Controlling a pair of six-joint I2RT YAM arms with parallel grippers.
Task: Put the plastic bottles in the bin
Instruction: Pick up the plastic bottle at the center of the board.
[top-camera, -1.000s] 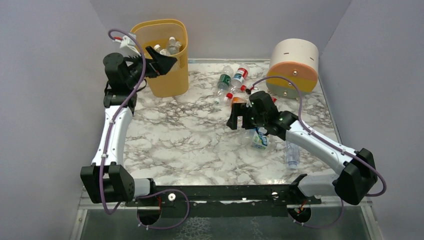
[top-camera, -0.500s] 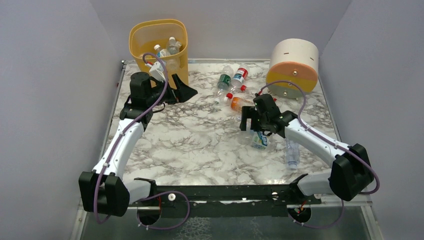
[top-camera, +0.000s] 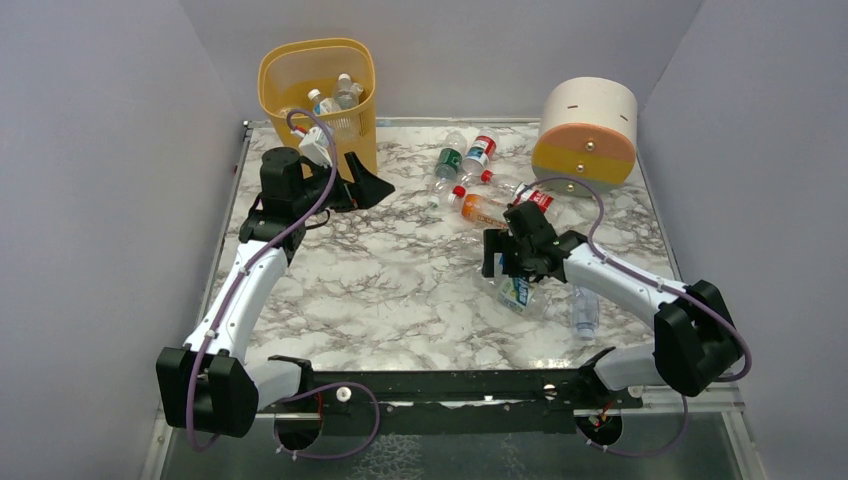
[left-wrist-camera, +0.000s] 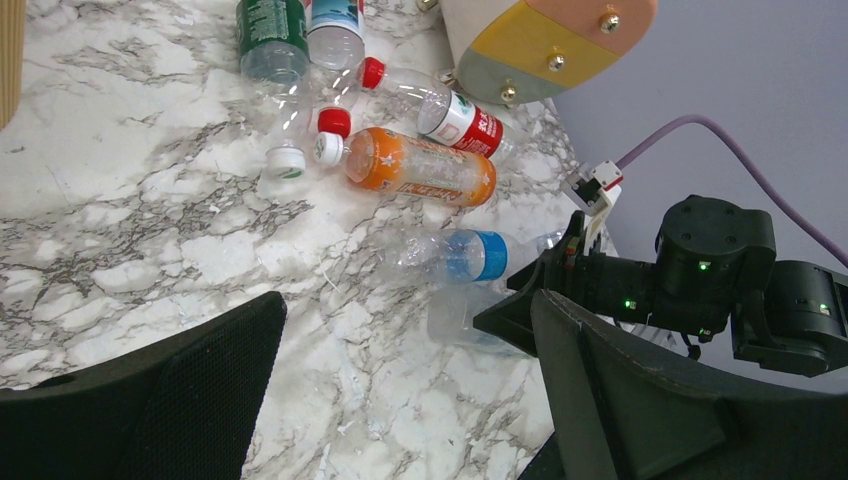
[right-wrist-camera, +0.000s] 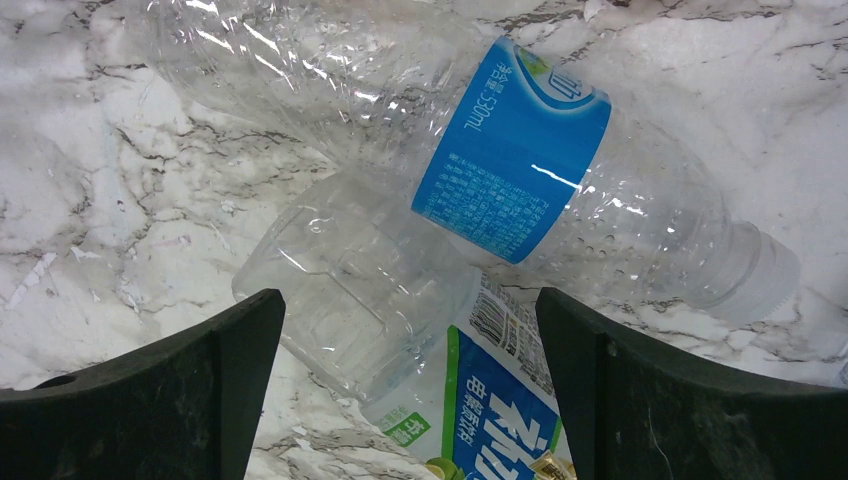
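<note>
Low over marble table (top-camera: 380, 290), right gripper (right-wrist-camera: 408, 305) points down, jaws spread wide, empty, likely lining up pick. Clear bottle (right-wrist-camera: 340, 290) with green-white label lies between fingers; blue-label bottle (right-wrist-camera: 510, 150) crosses it just beyond. Beside bin (top-camera: 300, 58), left gripper (top-camera: 366, 188) wide, empty; bottles (top-camera: 335, 97) already inside.

top view high from the near side, over the whole table (top-camera: 380, 290), left wrist low, oblique across it, right wrist close above a bottle (right-wrist-camera: 510, 150), shared with left wrist
</note>
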